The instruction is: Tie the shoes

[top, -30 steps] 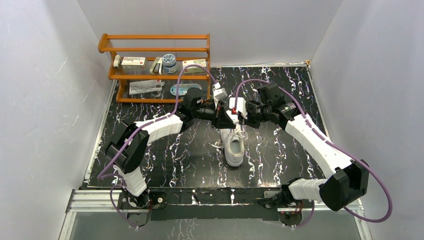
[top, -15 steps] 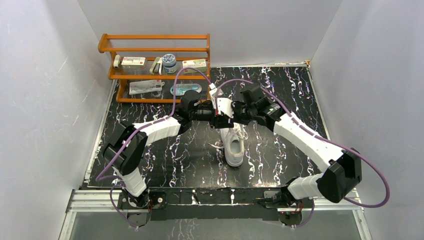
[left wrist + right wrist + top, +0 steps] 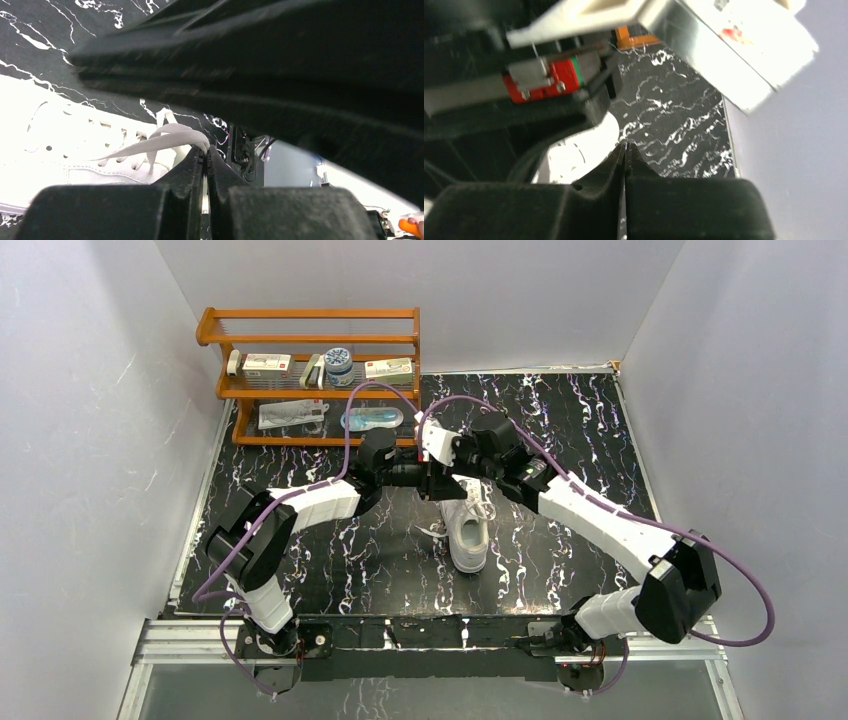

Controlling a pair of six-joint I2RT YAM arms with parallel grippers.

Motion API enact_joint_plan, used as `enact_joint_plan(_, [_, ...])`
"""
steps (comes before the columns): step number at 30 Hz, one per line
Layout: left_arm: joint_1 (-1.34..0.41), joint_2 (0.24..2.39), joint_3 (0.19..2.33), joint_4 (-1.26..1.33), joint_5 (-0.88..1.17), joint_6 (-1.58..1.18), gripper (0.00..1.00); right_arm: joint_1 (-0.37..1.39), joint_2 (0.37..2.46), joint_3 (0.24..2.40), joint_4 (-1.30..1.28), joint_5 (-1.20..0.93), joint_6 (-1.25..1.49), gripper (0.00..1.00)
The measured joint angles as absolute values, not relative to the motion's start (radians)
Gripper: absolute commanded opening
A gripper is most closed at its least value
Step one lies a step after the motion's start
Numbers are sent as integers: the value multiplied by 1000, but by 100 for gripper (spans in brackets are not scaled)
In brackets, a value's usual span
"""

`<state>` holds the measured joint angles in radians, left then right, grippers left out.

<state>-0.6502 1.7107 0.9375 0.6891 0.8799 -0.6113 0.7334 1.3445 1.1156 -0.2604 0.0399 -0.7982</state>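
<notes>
The white shoe lies mid-table, toe toward the arms, with loose laces spilling to its left. My left gripper hovers over the shoe's far end. In the left wrist view it is shut on a white lace pulled up from the shoe. My right gripper reaches across just above the left one. The right wrist view shows its jaws pressed together with nothing visible between them, and the left arm's black body fills that view's left side.
A wooden shelf rack with small boxes and packets stands at the back left. White walls close in the black marbled table on three sides. Purple cables loop above both wrists.
The right arm has swung left, carrying its gripper from right of the left gripper to across and above it. The left gripper has kept its hold on the lace, staying almost still.
</notes>
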Motion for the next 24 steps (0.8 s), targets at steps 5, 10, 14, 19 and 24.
enact_joint_plan(5, [-650, 1711, 937, 715, 875, -649, 0, 728, 1417, 1130, -215, 5, -693, 40])
enact_joint_plan(10, [-643, 1712, 928, 727, 839, -704, 0, 657, 1465, 1254, -358, 97, -378, 57])
enact_joint_plan(14, [-643, 1712, 924, 733, 795, -759, 0, 605, 1350, 1230, -482, 87, -207, 58])
enact_joint_plan(19, [-643, 1712, 923, 732, 739, -823, 0, 614, 1101, 1090, -537, -65, -40, 48])
enact_joint_plan(24, [-643, 1713, 923, 690, 691, -873, 0, 649, 1041, 935, -447, -215, 150, 50])
